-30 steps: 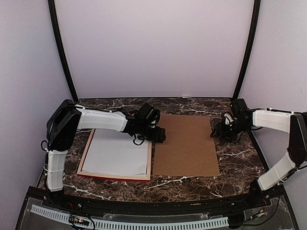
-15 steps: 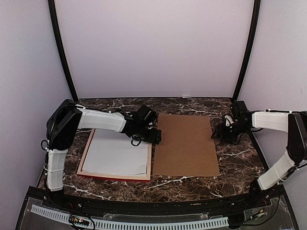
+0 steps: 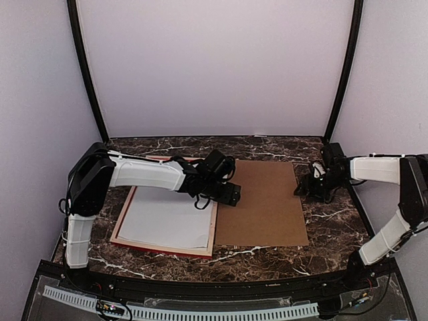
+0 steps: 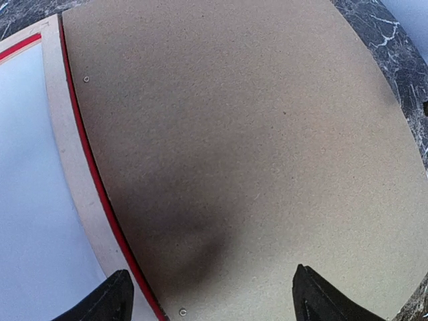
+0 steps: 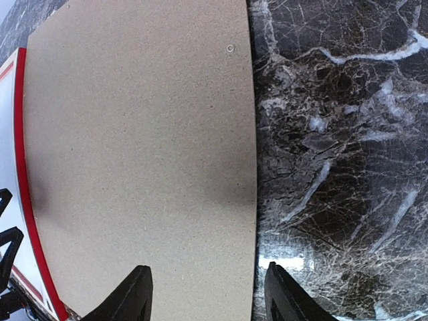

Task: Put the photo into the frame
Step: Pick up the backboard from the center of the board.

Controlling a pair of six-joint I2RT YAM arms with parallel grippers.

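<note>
The frame (image 3: 213,234) lies flat and back-up on the left half of the table (image 3: 267,257), with pale wood showing and a thin red line along its outer edge. A white sheet (image 3: 167,221) sits inside it. Whether this is the photo's blank back or a mat cannot be told, as no printed face shows. The frame looks light and stiff but thin-railed and flush with the marble, so the best hold is probably a pinch across one rail at its outer edge. A photo sheet would be limp and easily creased. The left gripper (image 4: 210,294) hovers with jaws spread wide and empty over the brown backing board (image 4: 254,134), its left finger just beside the frame's right rail. The right gripper (image 5: 207,294), also spread and empty, straddles the board's right edge, well apart from the frame.
</note>
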